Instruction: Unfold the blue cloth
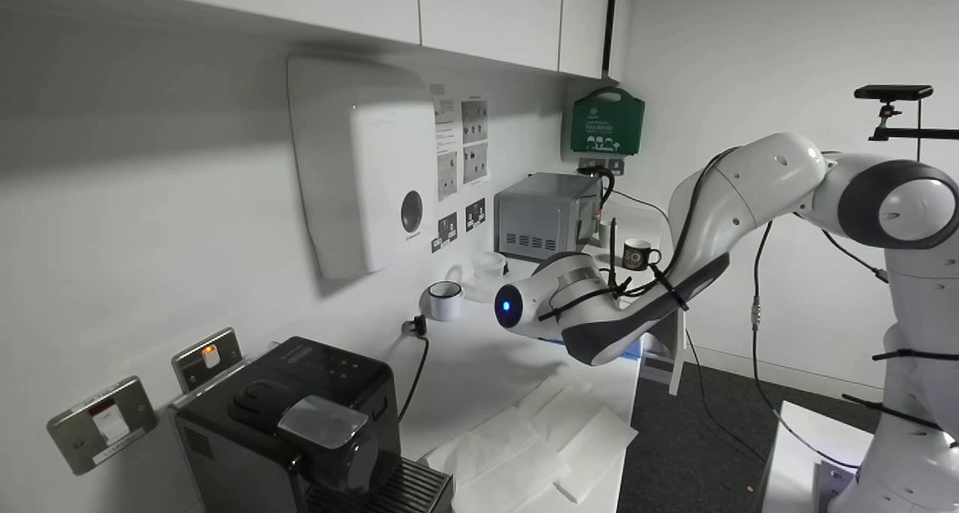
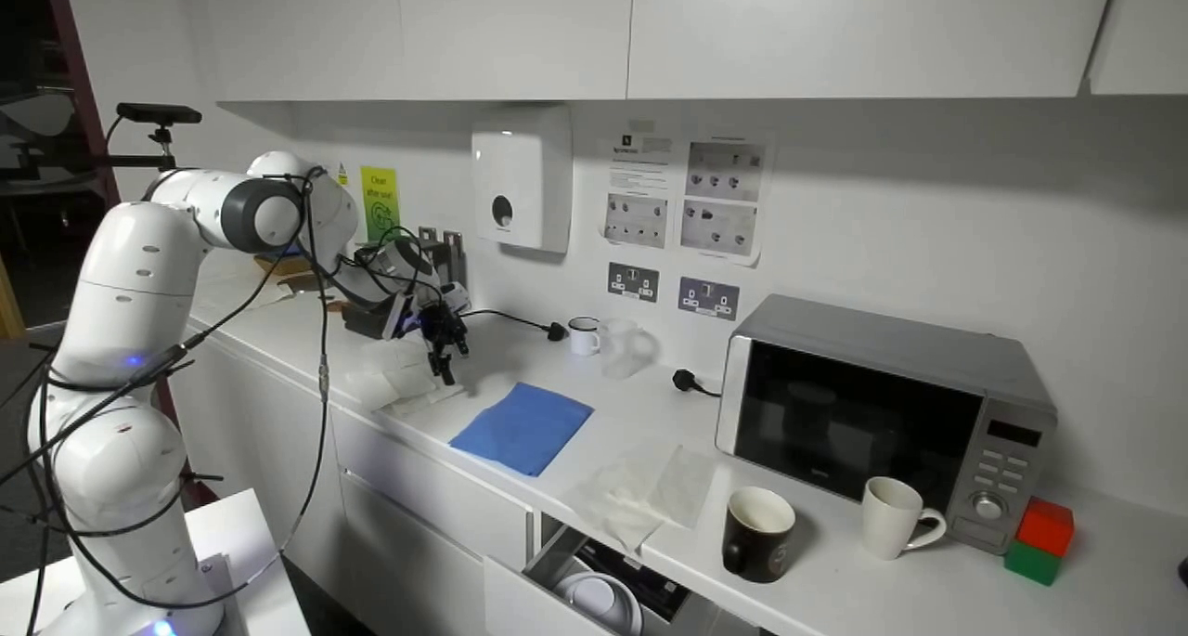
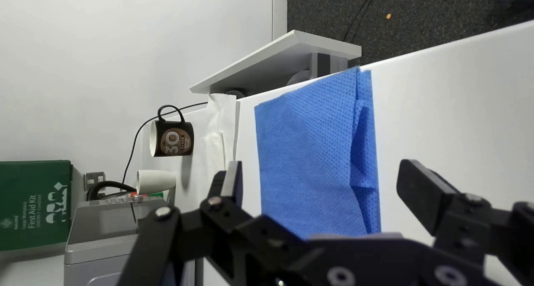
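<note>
The blue cloth [image 2: 524, 429] lies folded on the white counter, a rough rectangle near the front edge. In the wrist view the folded layers of the cloth [image 3: 306, 152] part a little along its right side, where a darker gap shows. Only a sliver of the cloth [image 1: 633, 348] appears past the arm in an exterior view. My gripper [image 3: 320, 169] is open, its fingers wide apart with the cloth seen beyond them and nothing held. In an exterior view the gripper [image 2: 455, 362] hangs above the counter, off the cloth's far-left corner and apart from it.
White wrinkled sheets [image 2: 394, 373] lie below the arm, others [image 2: 645, 492] near the open drawer [image 2: 599, 594]. A microwave [image 2: 863, 413], a black mug [image 2: 756, 548], a white mug [image 2: 888, 515] and an enamel mug [image 2: 584, 339] stand around. A coffee machine [image 1: 300, 416] sits by the wall.
</note>
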`<state>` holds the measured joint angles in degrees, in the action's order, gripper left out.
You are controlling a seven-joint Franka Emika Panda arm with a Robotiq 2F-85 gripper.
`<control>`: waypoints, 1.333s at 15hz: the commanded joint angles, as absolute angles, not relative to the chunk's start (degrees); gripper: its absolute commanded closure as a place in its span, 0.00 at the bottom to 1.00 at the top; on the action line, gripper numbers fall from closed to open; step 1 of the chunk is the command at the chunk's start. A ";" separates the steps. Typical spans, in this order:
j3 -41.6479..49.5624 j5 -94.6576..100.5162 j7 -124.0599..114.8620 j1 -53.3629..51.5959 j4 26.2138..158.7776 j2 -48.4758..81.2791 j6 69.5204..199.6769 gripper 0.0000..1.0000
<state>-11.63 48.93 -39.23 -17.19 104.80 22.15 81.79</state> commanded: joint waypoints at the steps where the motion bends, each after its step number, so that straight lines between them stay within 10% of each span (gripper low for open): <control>1: -10.71 50.08 -37.26 -17.41 104.29 22.19 82.41 0.00; 20: -8.35 49.40 -32.18 -15.54 110.58 20.48 91.74 0.00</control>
